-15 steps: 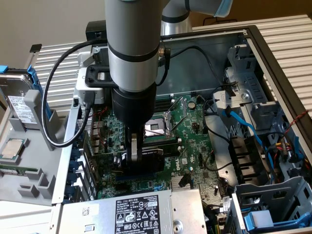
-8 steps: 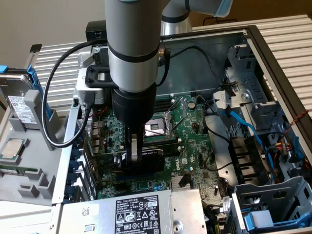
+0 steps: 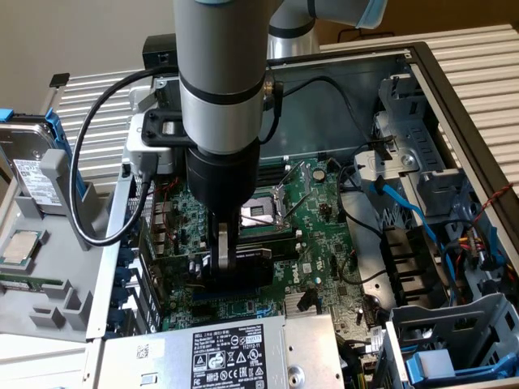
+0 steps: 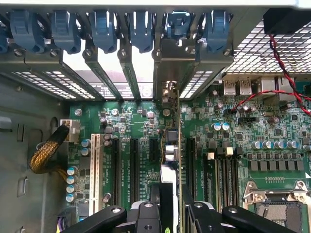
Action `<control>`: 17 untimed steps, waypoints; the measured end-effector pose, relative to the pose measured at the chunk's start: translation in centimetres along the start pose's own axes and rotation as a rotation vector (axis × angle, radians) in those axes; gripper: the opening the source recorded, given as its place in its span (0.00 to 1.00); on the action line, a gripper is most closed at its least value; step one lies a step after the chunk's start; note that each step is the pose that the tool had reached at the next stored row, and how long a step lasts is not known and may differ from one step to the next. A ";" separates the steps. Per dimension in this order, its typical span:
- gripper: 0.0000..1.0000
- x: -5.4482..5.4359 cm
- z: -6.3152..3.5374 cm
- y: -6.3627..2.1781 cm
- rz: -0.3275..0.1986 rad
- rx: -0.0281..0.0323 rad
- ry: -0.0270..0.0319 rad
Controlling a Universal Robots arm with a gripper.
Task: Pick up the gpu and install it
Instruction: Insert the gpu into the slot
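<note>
My gripper (image 3: 225, 261) is low inside the open computer case, shut on the gpu (image 3: 253, 264), whose black shroud shows beside the finger. In the wrist view the gpu (image 4: 173, 145) stands on edge between my fingers (image 4: 146, 216), thin and green. My gripper (image 4: 171, 208) clamps its near end. Its silver bracket end reaches the rear slot opening below the blue latches (image 4: 141, 29). The card lies in line with the black expansion slots (image 4: 133, 160) of the motherboard (image 4: 243, 126). Whether it sits in a slot I cannot tell.
The power supply (image 3: 235, 352) lies close in front of the card. The CPU socket (image 3: 259, 212) is just behind it. Blue cables (image 3: 405, 203) and a drive cage (image 3: 454, 340) fill the exterior view's right. A hard drive (image 3: 28, 162) and grey tray (image 3: 49, 292) sit outside the case on the left.
</note>
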State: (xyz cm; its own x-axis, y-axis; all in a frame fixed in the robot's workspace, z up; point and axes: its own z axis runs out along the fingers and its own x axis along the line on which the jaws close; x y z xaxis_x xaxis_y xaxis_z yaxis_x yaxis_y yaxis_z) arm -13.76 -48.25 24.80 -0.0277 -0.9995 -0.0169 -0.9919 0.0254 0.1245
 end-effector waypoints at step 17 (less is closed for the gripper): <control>0.27 0.0 0.10 0.04 0.000 0.0005 0.0003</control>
State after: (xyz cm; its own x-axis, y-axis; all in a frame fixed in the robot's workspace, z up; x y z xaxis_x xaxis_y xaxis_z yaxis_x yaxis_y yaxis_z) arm -13.81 -48.25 24.71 -0.0277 -0.9995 -0.0166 -0.9920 0.0254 0.1240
